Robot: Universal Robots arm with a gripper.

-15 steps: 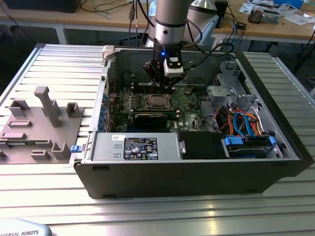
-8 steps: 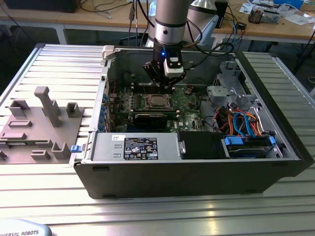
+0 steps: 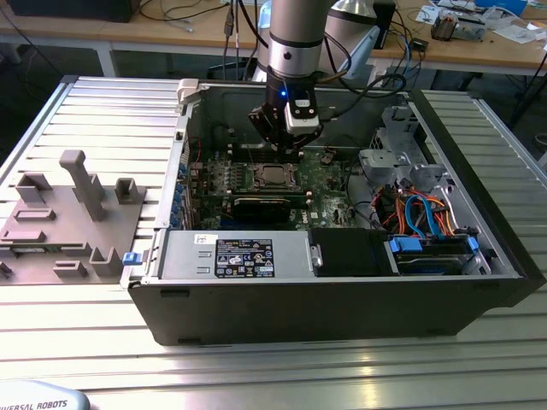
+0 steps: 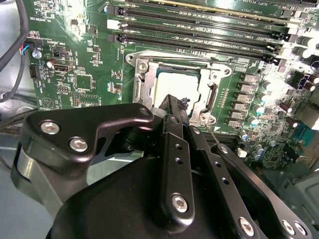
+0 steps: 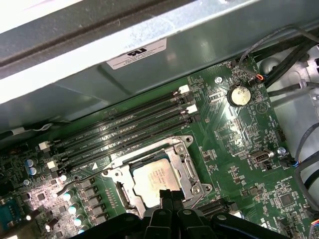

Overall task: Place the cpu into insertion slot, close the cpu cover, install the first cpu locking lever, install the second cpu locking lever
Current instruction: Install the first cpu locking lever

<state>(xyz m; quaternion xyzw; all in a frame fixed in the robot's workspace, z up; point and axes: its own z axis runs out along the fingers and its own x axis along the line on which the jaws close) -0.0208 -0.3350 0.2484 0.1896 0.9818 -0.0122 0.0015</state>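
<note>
Claw [image 4: 172, 107] seemingly closed, empty, over cpu [image 5: 154, 178] under cpu cover [image 5: 182, 167].

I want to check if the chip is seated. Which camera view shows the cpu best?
The first wrist view shows the cpu best: most of its silver top is visible inside the cpu cover. In the second wrist view the gripper hides part of the chip. In the exterior view it is a small grey square on the motherboard.

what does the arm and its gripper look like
The arm is a silver-grey cylinder with dark cables running beside it and a small blue light at the wrist. The gripper is matte black, with angular linkage plates fastened by silver screws.
</note>
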